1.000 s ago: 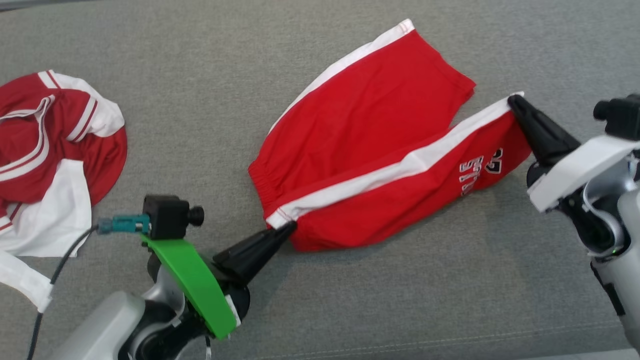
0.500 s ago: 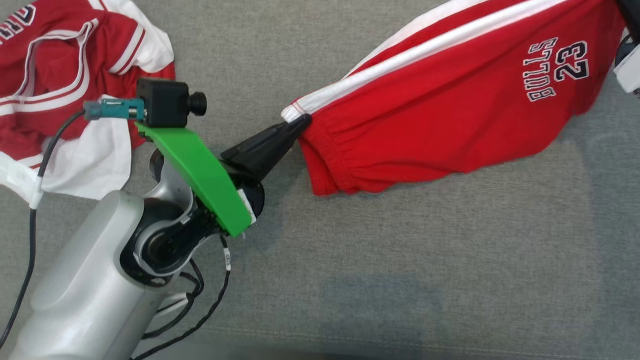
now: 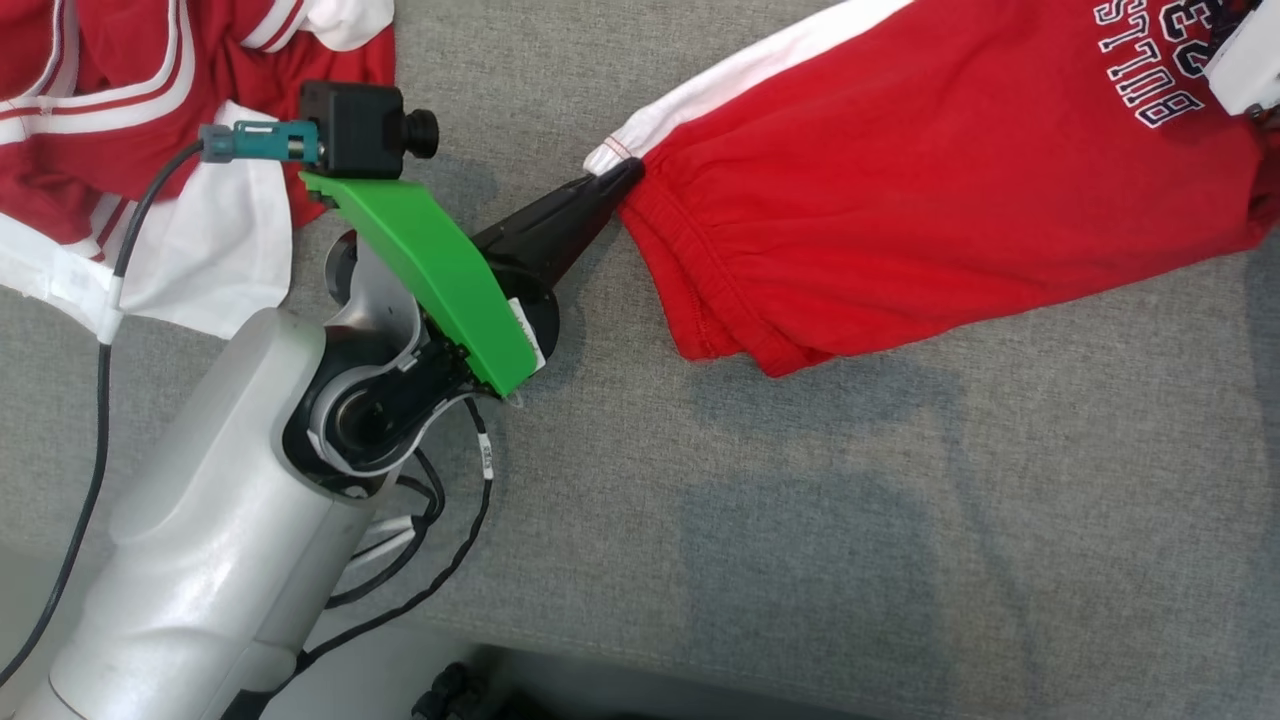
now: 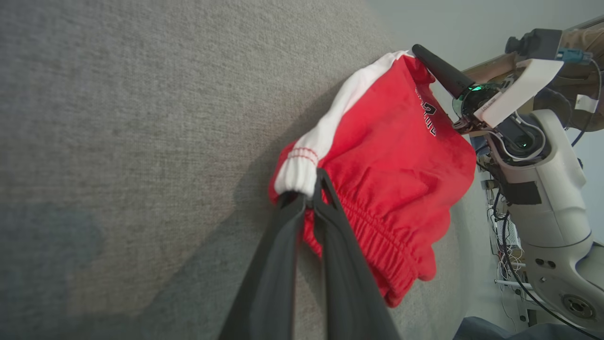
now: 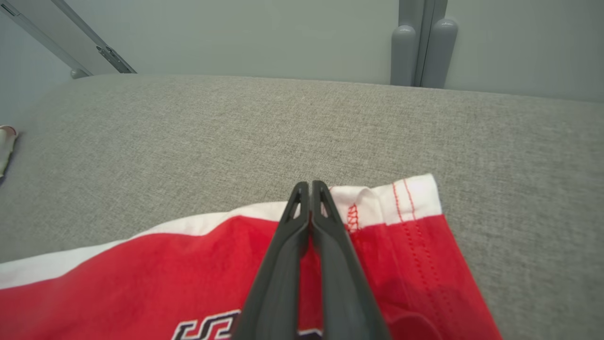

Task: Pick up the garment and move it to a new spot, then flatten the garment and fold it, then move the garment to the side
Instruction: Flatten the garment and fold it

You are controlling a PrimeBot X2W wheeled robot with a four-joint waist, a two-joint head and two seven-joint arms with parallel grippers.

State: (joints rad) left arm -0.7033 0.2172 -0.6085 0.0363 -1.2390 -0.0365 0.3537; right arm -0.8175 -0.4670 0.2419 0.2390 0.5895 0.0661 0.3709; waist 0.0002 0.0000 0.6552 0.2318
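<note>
Running off the top right corner of the head view, the red shorts (image 3: 900,190) lose their leg end past the frame edge, where the right arm's white bracket (image 3: 1245,60) covers part of the print. The lettering there reads "BULLS" upside down, and the digits beside it are cut off and cannot be read; in the right wrist view only the tops of the outlined characters clear the bottom edge. A red and white jersey (image 3: 120,120) lies at the upper left, cropped by the frame and partly covered by the left arm's camera, so its writing cannot be made out. That makes two garments and two grippers. The left gripper (image 3: 630,172) pinches the white corner of the elastic waistband, fingers nearly together on the cloth. The right gripper (image 5: 310,186) is pressed shut on the white-striped hem corner of one leg. The shorts hang stretched between them over the grey cushion (image 3: 800,520), casting a shadow; whether the sagging lower fold touches it cannot be told.
</note>
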